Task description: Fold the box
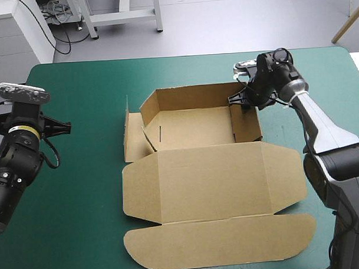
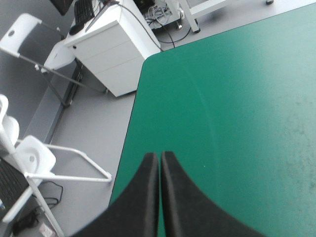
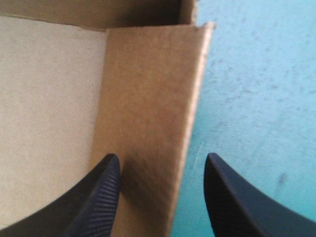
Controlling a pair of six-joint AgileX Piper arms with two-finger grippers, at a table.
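The teal-green cover (image 1: 81, 191) spreads across the whole table, and the box (image 1: 167, 126) sits a little right of the middle of it, half built. Its far part is already a tray: the far wall (image 1: 190, 96) and the right wall (image 1: 247, 123) stand upright around a bare floor. The lid (image 1: 210, 180) lies flat toward the near edge, with its rounded front flap (image 1: 218, 242) spread out beyond it. On the tray's left side a panel (image 1: 132, 139) splays outward and is not tucked, so that side looks like the unfinished one.

The right gripper (image 1: 244, 100) is at the far end of the right wall, close to the corner with the far wall. Its fingers (image 3: 98, 197) stand apart and straddle the board, one over the tray's floor and the other over the cover outside. The wall's top edge runs between them, and whether either pad touches the board cannot be told. This placement probably serves to steady or press the wall so that it keeps its fold.

The left gripper (image 2: 160, 158) hangs near the table's left edge, well apart from the box, with its fingers pressed together into one point and nothing between them. It is moving, still out of the way, leaving the splayed left panel free for the next fold.
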